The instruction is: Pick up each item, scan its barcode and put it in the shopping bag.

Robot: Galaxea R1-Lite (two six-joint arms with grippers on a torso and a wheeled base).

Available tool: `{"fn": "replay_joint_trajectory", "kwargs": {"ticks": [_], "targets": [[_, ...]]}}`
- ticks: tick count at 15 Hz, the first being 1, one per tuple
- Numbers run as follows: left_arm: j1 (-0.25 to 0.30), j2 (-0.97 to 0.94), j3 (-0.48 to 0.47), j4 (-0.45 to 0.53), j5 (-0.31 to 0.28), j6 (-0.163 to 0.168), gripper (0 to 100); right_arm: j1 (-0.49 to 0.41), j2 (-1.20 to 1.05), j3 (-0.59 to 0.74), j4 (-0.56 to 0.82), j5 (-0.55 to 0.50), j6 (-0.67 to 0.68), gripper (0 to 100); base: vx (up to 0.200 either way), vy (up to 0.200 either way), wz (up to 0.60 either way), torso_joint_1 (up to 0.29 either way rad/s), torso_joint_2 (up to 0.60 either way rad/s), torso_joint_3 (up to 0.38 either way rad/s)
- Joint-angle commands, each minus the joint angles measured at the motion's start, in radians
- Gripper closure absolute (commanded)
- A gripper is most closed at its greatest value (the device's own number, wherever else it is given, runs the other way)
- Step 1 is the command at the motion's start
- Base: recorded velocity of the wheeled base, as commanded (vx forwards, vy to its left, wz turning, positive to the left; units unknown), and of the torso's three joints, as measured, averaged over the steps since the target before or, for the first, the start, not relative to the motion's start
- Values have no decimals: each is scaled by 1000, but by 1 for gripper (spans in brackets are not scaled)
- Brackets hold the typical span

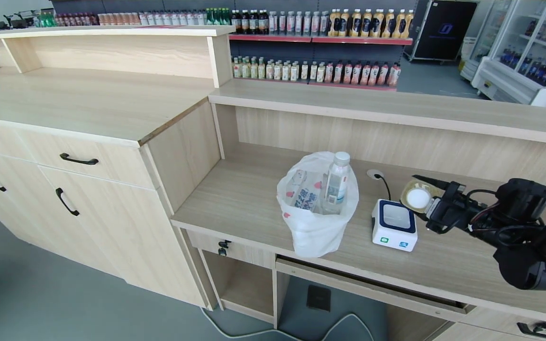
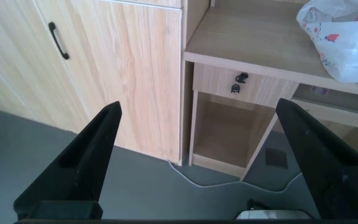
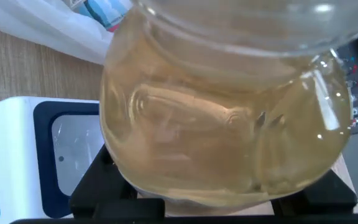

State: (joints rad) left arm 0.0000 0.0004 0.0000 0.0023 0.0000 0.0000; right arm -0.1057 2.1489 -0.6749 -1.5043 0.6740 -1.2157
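My right gripper (image 1: 425,196) is shut on a clear bottle of pale yellow drink (image 1: 417,195) with a white cap, held roughly upright just right of the white barcode scanner (image 1: 394,225). In the right wrist view the bottle (image 3: 229,112) sits close above the scanner (image 3: 36,155) and its dark window. A white shopping bag (image 1: 317,208) stands on the counter left of the scanner, with a clear bottle (image 1: 337,182) and a printed pack (image 1: 301,192) inside. My left gripper (image 2: 197,162) hangs open over the grey floor, in front of the counter, left of the bag (image 2: 344,37).
A cable (image 1: 386,185) runs from the scanner to a hole in the counter. A raised back shelf (image 1: 396,109) borders the counter behind. Cabinets with black handles (image 1: 78,160) stand to the left. An open compartment (image 2: 229,134) lies under the counter.
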Motion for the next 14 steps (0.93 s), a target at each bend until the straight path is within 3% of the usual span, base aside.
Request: {"fn": "replay_joint_trajectory", "kwargs": {"ticks": [1, 14], "targets": [[0, 0, 0, -1, 0, 0, 0, 1, 31, 0, -14, 4, -4, 100, 0, 0, 0, 0, 0, 0], [0, 0, 0, 1, 0, 0, 0, 51, 140, -63, -67, 4, 4, 100, 0, 0, 0, 0, 0, 0]]}}
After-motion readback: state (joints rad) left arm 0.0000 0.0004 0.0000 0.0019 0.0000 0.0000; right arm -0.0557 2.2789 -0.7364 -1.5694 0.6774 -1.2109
